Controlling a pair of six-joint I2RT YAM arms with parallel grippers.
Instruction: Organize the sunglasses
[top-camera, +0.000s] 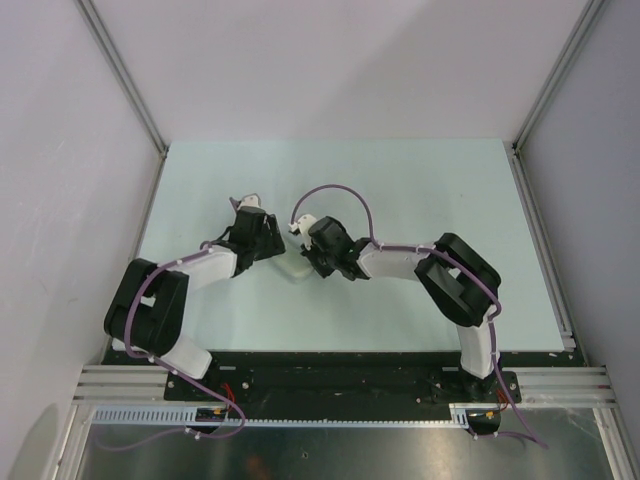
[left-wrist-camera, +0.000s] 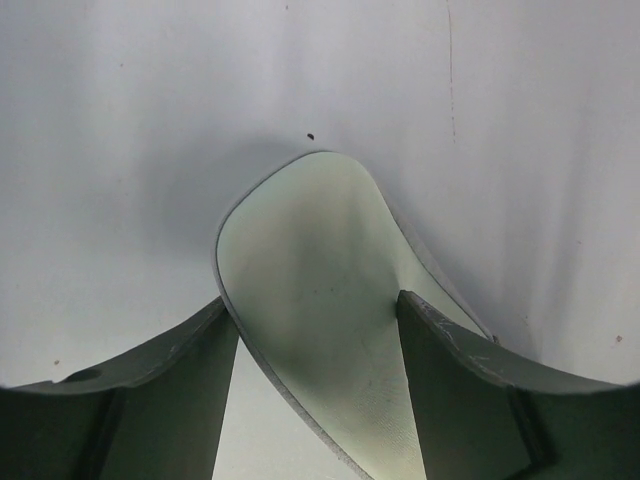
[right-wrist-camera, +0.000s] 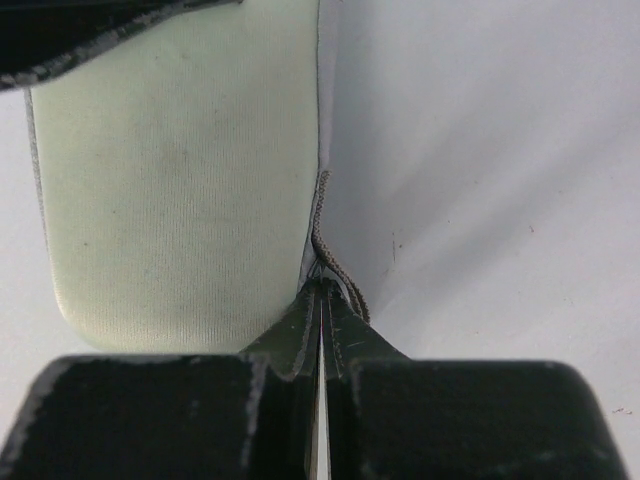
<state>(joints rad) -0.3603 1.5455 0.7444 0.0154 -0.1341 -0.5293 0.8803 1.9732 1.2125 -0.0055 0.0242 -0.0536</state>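
Observation:
The sunglasses are out of view in every frame. An oblong beige case (top-camera: 294, 268) lies at mid-table between both arms. My left gripper (top-camera: 276, 252) straddles the case's rounded end (left-wrist-camera: 310, 230), and its fingers are open over the case. My right gripper (top-camera: 308, 260) comes in from the other side. Its jaws (right-wrist-camera: 322, 292) are pressed together on the case's seam, where a thin brown cord (right-wrist-camera: 322, 235) runs along the edge. The case's flat beige face (right-wrist-camera: 180, 170) fills the left of the right wrist view.
The pale green table (top-camera: 430, 190) is boxed in by white side walls with metal posts (top-camera: 125, 80) at the back corners. A purple cable (top-camera: 340, 192) loops above the right wrist. The arm bases sit on a black rail (top-camera: 330, 380) at the near edge.

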